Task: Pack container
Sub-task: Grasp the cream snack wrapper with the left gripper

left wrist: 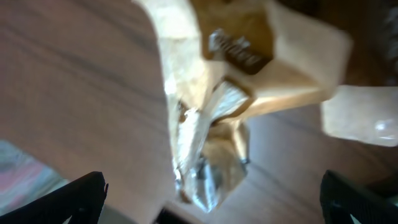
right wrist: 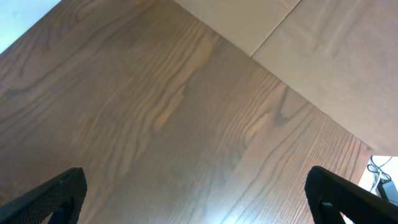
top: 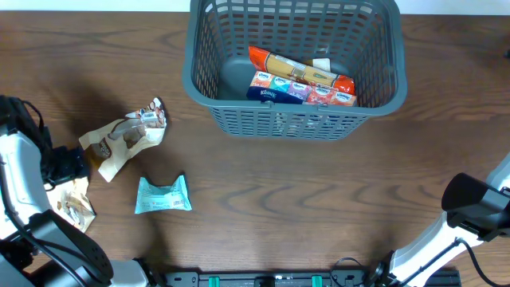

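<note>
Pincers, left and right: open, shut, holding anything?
Left pincer: open, tan snack wrapper on the table below its fingers, not gripped.
Right pincer: open, empty, above the table.

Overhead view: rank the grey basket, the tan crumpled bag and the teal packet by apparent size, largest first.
1. grey basket, by far
2. tan crumpled bag
3. teal packet
The last two look fairly close; the bag's sprawl gives it the edge.

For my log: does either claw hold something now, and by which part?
Nothing is held. The left claw stands open facing the crumpled beige foil snack wrapper, and the right claw stands open over the brown wooden table.
</note>
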Available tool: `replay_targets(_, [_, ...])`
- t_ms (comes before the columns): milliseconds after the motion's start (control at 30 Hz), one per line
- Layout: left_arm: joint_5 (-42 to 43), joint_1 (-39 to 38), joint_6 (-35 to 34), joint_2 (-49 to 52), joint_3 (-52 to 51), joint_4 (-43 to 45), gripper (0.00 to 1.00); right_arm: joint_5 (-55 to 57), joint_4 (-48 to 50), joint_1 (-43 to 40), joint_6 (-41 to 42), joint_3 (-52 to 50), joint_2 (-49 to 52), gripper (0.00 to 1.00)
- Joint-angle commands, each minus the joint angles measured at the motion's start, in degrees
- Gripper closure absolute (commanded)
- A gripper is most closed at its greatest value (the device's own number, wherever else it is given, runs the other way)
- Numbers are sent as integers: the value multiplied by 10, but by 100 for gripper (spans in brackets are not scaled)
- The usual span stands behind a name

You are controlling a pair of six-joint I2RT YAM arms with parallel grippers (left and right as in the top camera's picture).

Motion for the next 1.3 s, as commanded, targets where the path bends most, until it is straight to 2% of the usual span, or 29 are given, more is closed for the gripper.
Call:
replay_targets(0, [-21, 16, -10, 0, -3, -6, 1, 6, 1, -1, 8, -2, 5, 1])
replay_targets(233, [58, 49, -25, 4, -3, 16, 1, 6, 1, -1, 8, -2, 5, 1])
replay_targets(633, [119, 59, -30, 8, -4, 39, 1, 6, 1, -1, 8, -2, 5, 1])
replay_targets(1033, [103, 59, 52, 9, -6, 34, 1, 6, 1, -1, 8, -2, 5, 1])
replay_targets(1267, [87, 59, 51, 28, -37, 44, 2, 6, 1, -1, 8, -2, 5, 1])
